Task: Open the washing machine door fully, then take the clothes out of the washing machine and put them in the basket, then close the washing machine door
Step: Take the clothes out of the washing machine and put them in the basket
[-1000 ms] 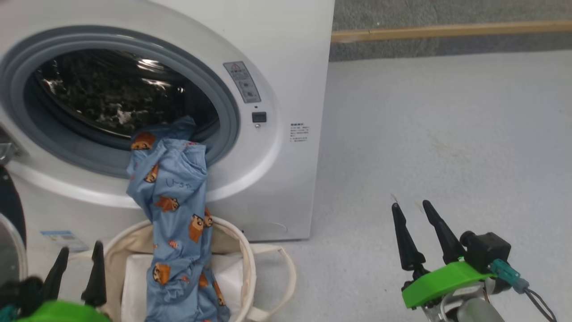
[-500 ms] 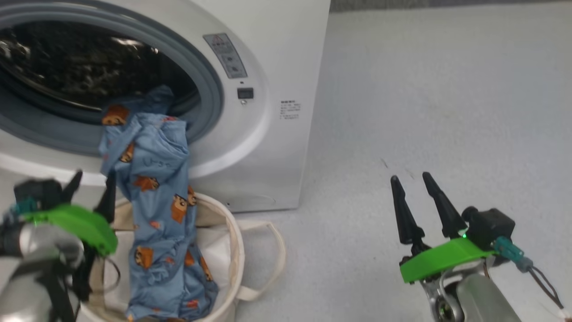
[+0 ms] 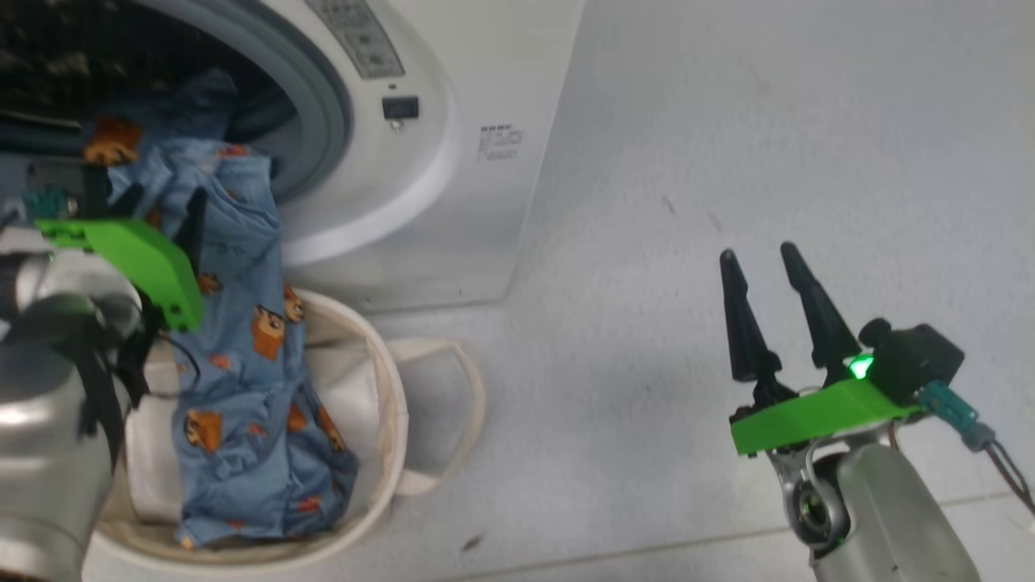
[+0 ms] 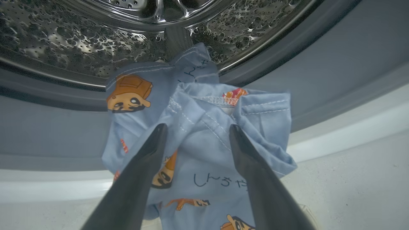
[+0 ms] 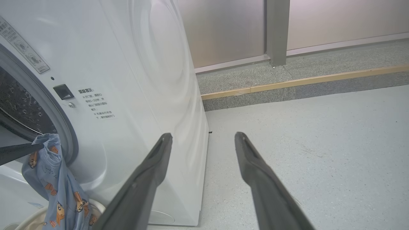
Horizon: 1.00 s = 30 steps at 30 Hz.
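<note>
Left hand (image 4: 196, 128) open astride the clothes (image 4: 204, 105), so pinch the top fold deep, then lift clear of the drum (image 4: 80, 41).

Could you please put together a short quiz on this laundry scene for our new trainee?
1. True or false: the clothes lie wholly inside the basket.
2. The left gripper is: A) shut on the clothes; B) open, pointing at the clothes at the mouth of the washing machine; C) open over bare floor.
3. Fill in: the right gripper is open and holds ____.

Key:
1. False: they hang from the washing machine down into the basket.
2. B.
3. Nothing.
</note>
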{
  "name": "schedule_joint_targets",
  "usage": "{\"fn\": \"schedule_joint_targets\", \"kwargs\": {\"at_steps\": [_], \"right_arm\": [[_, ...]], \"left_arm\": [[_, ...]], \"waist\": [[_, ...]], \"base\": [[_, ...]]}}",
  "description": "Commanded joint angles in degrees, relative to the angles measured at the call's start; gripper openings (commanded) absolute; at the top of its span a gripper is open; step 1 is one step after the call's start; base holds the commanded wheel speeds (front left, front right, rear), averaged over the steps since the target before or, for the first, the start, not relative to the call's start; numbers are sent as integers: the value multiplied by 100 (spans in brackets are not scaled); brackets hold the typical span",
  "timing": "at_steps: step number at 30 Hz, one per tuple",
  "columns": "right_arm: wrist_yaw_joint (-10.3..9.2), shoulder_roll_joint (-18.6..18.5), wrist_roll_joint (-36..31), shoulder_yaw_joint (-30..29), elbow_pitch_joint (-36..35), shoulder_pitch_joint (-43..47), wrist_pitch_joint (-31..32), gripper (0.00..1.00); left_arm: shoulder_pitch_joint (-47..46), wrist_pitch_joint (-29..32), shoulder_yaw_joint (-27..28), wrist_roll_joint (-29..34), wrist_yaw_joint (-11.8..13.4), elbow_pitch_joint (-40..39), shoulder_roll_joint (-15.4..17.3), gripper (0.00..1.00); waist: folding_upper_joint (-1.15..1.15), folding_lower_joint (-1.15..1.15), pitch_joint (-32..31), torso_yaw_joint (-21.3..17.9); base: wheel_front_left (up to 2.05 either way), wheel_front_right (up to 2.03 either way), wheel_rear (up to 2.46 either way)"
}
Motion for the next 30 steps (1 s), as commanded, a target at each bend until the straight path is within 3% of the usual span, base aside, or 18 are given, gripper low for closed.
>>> {"fn": "schedule_joint_targets", "kwargs": {"at_steps": [1,14,15,16,23,30], "right_arm": [[43,14,36,82,-222,-150,-53,100],[43,14,128,60,-371,-408,-53,100],[43,14,123,40,-372,-406,-53,100],[43,14,117,24,-374,-400,-53,100],[43,14,72,28,-345,-371,-53,100],[43,14,26,31,-240,-232,-53,100]], "left_arm": [[-427,100,48,-48,12,49,236,100],[-1235,312,-82,-403,12,843,395,100],[-1239,296,-99,-419,12,860,383,88],[-1231,292,-122,-438,12,875,367,0],[-1134,113,-291,-607,11,868,302,0],[-820,-621,-555,-735,11,575,325,0]], "waist": [[0,0,360,-46],[0,0,984,-173],[0,0,987,-171],[0,0,981,-164],[0,0,825,-77],[0,0,439,56]], "base": [[0,0,0],[0,0,0],[0,0,0],[0,0,0],[0,0,0],[0,0,0]]}}
